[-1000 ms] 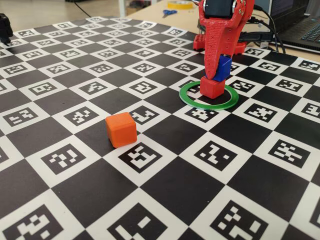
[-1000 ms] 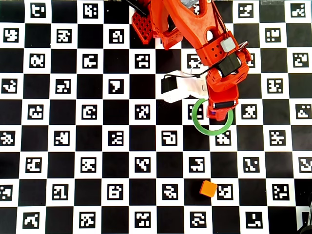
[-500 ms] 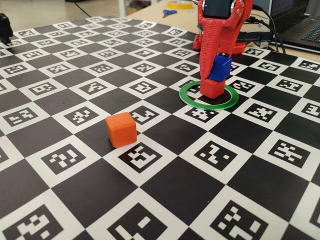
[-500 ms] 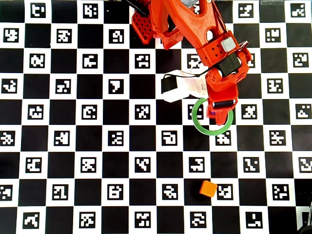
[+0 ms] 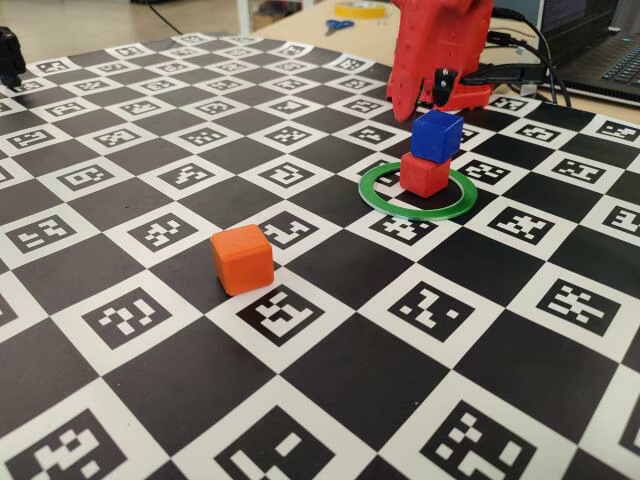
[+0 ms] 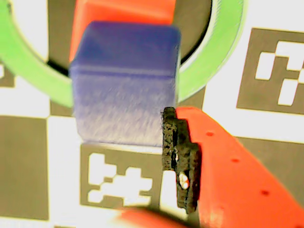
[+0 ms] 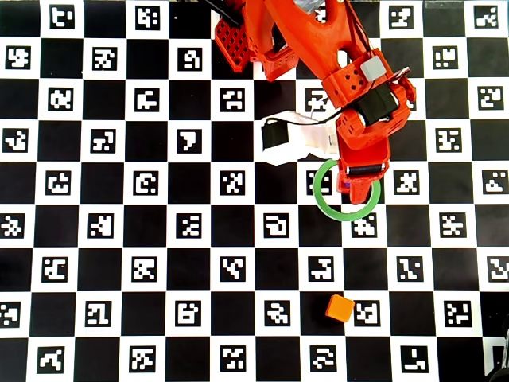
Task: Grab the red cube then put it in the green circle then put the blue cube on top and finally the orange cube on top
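The red cube [image 5: 425, 175] sits inside the green circle [image 5: 415, 213], and the blue cube [image 5: 437, 136] rests on top of it, turned slightly. My gripper [image 5: 422, 100] hangs open just above and behind the stack, holding nothing. In the wrist view the blue cube [image 6: 124, 83] lies ahead of the open gripper [image 6: 102, 161], over the red cube [image 6: 123, 10] and the green circle [image 6: 223, 42]; one black-padded finger [image 6: 180, 156] stands beside its right edge. The orange cube [image 5: 242, 259] stands alone nearer the front; from overhead the orange cube [image 7: 340, 307] is below the green circle [image 7: 322, 199].
The board is a black-and-white checker of printed markers. The red arm base [image 7: 238, 40] and a white camera mount [image 7: 290, 142] are behind the ring. Scissors [image 5: 338, 24], a tape roll [image 5: 362, 8] and a laptop [image 5: 600, 50] lie past the board's far edge.
The gripper has let go of the blue cube and risen straight up from it. The blue cube stays on the red cube. The orange cube has not moved.
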